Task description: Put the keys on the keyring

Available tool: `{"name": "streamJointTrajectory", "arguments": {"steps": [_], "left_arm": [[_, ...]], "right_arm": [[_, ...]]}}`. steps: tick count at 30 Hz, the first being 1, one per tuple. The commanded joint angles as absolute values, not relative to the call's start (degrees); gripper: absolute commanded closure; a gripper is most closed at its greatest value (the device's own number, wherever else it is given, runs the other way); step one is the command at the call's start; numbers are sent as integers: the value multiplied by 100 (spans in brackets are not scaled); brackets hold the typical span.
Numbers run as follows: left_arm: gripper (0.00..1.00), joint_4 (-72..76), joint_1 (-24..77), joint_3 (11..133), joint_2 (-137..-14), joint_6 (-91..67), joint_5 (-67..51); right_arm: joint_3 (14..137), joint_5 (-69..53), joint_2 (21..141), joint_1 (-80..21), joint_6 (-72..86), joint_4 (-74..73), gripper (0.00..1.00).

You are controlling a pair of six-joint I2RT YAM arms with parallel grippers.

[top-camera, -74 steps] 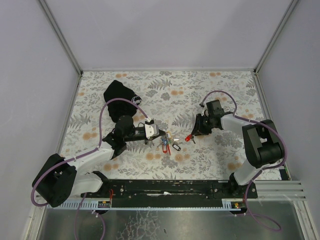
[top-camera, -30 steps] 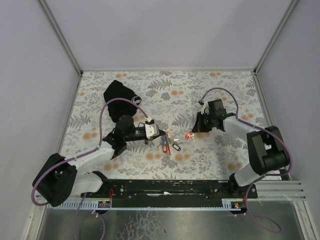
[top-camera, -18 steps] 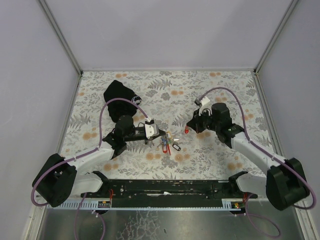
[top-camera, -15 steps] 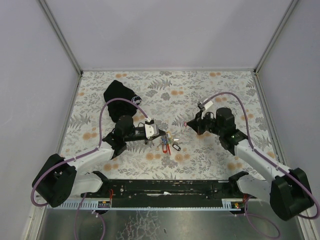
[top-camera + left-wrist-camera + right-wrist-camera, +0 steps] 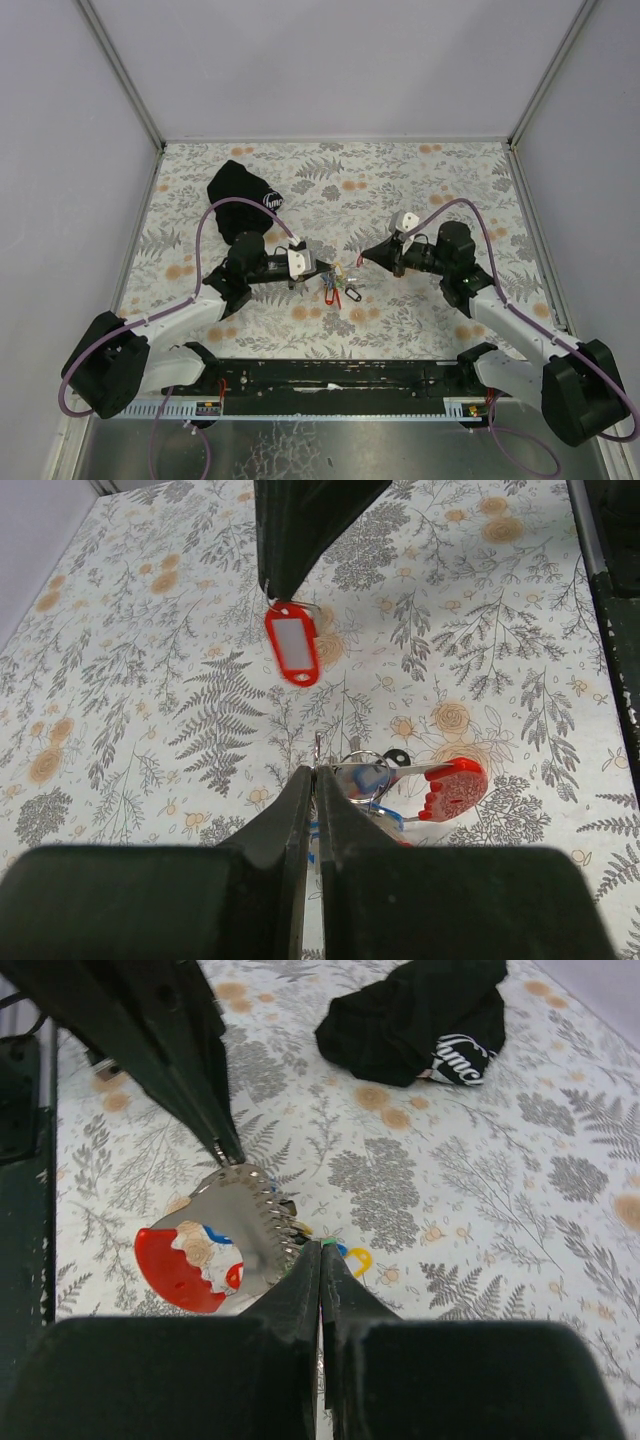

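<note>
The keys [image 5: 337,287] are mostly bunched just under the tips of the left gripper [image 5: 313,780], whose jaws are pinched together on the keyring [image 5: 360,763] — presumably so the ring is steadied for threading. One red-tagged key [image 5: 291,646] is dangled from the closed tips of the right gripper [image 5: 320,1252], just across from the left one, probably lined up to be fed on. Both arms are stretched inward, well above the table — fingers pointed at each other, tips near but apart.
</note>
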State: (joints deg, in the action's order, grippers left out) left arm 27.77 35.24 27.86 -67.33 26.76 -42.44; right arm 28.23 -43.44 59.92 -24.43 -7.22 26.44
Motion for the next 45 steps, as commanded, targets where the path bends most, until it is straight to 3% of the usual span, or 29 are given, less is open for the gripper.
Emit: {"name": "streamJointTrajectory", "arguments": {"steps": [1, 8, 13, 45], "left_arm": [[100, 3191, 3498, 2791, -6612, 2721, -4526], [100, 3012, 3500, 2888, -6703, 2847, -4875], [100, 2898, 3502, 2981, -6855, 2916, -5159], [100, 2481, 3494, 3164, -6996, 3104, -5458]], "right_arm": [[3052, -5322, 6041, -2482, -1513, 2905, 100], [3256, -5588, 5994, -2621, -1952, 2262, 100], [3420, -5141, 5926, -3022, -2411, 1644, 100], [3285, -4065, 6133, -4031, -2792, 1600, 100]]}}
